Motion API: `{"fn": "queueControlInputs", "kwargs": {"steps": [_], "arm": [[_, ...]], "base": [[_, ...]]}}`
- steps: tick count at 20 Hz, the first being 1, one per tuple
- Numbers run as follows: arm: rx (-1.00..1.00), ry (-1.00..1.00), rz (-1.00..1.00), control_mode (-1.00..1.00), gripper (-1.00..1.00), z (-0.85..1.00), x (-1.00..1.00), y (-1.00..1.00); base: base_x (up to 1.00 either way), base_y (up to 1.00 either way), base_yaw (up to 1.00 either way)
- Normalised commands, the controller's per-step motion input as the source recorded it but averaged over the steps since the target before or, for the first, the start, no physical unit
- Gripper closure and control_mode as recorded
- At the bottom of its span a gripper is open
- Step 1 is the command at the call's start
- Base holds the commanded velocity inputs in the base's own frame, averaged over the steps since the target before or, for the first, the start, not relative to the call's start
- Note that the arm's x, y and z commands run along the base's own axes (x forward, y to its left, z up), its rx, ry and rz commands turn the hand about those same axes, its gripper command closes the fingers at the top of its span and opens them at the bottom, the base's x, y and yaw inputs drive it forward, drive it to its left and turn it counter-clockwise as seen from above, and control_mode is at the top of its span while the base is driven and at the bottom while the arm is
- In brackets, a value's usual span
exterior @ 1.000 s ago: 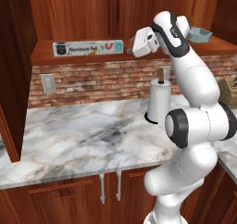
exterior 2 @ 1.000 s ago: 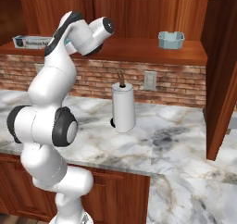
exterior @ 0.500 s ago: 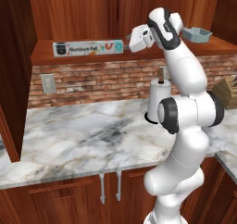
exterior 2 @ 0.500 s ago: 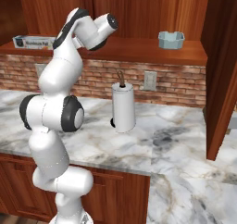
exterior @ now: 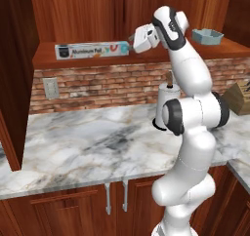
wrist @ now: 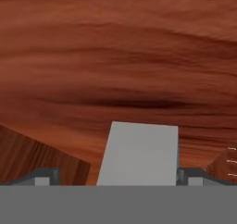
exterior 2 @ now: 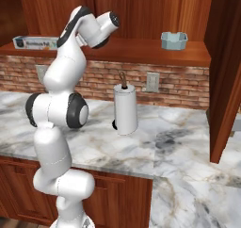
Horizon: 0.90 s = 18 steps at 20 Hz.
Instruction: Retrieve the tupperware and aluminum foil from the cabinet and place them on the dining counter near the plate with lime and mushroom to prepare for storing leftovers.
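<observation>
While my fingers (wrist: pixel 45 176) stand spread wide at the shelf (exterior: pixel 88 62), I see the grey end of the aluminum foil box (wrist: pixel 138 154) between them, not gripped. Down on the marble bench (exterior: pixel 93 142) stands a paper towel roll (exterior 2: pixel 125 110). Far right on the shelf sits the tupperware (exterior 2: pixel 173 40).

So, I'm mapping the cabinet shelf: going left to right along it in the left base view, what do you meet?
Aluminum foil box → gripper at the box's right end → blue tupperware.
</observation>
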Motion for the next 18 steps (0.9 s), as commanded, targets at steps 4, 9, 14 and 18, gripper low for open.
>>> {"fn": "queueControlInputs", "kwargs": {"steps": [4, 9, 14, 18], "arm": [[0.00, 0.00, 0.01, -1.00, -1.00, -0.02, 0.01, 0.29], [0.00, 0.00, 0.01, -1.00, -1.00, -0.10, 0.00, 0.28], [0.00, 0.04, 0.00, -1.00, 1.00, -0.51, 0.00, 0.33], [0.00, 0.06, 0.00, -1.00, 1.00, -0.13, 0.00, 0.09]], "base": [[0.00, 0.00, 0.00], [0.00, 0.00, 0.00], [0.00, 0.00, 0.00], [0.00, 0.00, 0.00]]}}
